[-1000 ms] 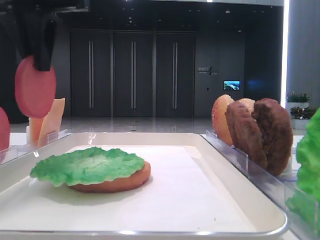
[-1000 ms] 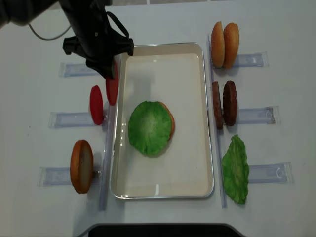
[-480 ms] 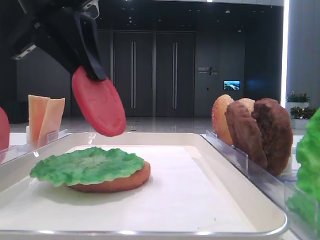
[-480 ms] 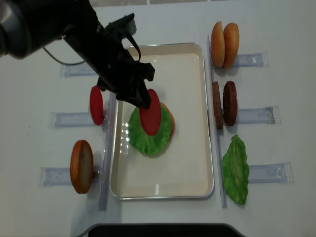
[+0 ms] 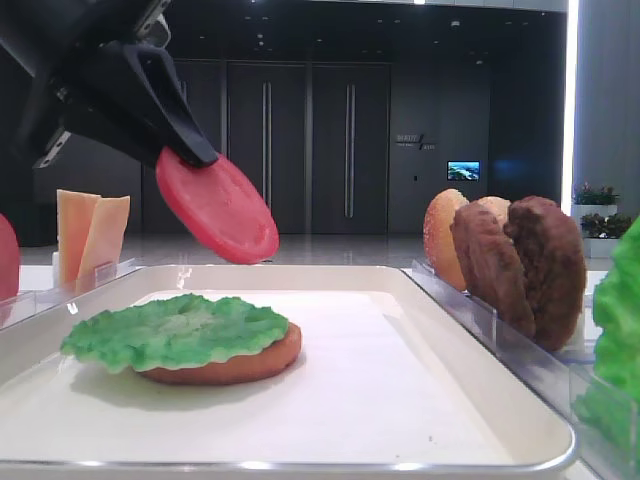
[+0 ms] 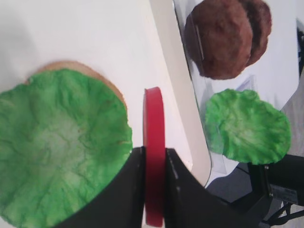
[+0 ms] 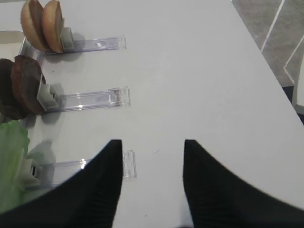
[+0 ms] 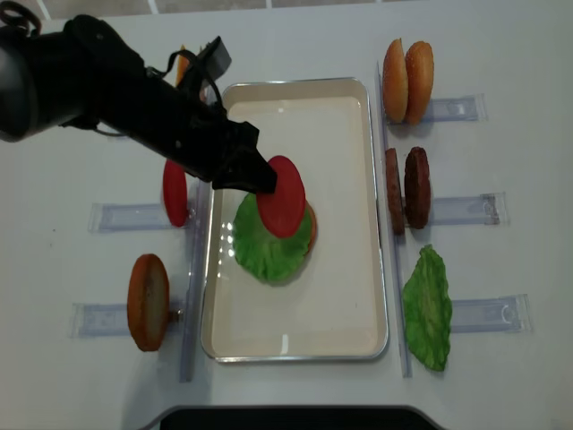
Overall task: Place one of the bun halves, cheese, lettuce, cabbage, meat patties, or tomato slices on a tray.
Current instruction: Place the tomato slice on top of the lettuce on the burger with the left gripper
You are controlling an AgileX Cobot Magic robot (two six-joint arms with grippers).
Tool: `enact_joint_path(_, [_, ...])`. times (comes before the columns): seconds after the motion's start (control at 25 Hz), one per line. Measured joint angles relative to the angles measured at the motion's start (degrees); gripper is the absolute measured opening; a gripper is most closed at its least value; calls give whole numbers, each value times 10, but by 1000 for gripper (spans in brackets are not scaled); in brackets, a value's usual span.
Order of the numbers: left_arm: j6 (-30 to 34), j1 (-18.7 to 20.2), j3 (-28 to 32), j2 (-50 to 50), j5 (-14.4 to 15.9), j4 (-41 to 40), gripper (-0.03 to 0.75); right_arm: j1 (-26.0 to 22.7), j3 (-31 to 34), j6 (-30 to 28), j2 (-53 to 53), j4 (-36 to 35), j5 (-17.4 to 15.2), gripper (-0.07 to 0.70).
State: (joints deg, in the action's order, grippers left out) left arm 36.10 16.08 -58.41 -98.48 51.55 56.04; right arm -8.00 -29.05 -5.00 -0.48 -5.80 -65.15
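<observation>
Left end effector (image 6: pixel 154 190) clamped shut, right end effector (image 7: pixel 151 175) spread apart

Tomato slice (image 8: pixel 282 196) above lettuce (image 8: pixel 267 246) on bun (image 5: pixel 240 366) in tray (image 8: pixel 349 296), patties (image 8: pixel 407 188) right of tray

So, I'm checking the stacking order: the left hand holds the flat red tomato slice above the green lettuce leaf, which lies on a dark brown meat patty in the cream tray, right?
Not quite. In the high exterior view the left hand does hold the flat red tomato slice above the green lettuce leaf in the cream tray, but the leaf lies on a tan-orange bun half, not a patty.
</observation>
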Motion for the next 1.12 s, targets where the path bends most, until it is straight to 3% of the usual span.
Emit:
enact_joint_path(0.2, [68, -9, 7, -1, 5, 35, 62, 0, 0, 0, 0, 0, 0, 293])
enact_joint_path(0.56, [78, -9, 7, -41, 19, 10, 62, 0, 0, 0, 0, 0, 0, 293])
enact_joint_path(1.12, [78, -9, 7, -41, -15, -4, 62, 0, 0, 0, 0, 0, 0, 293])
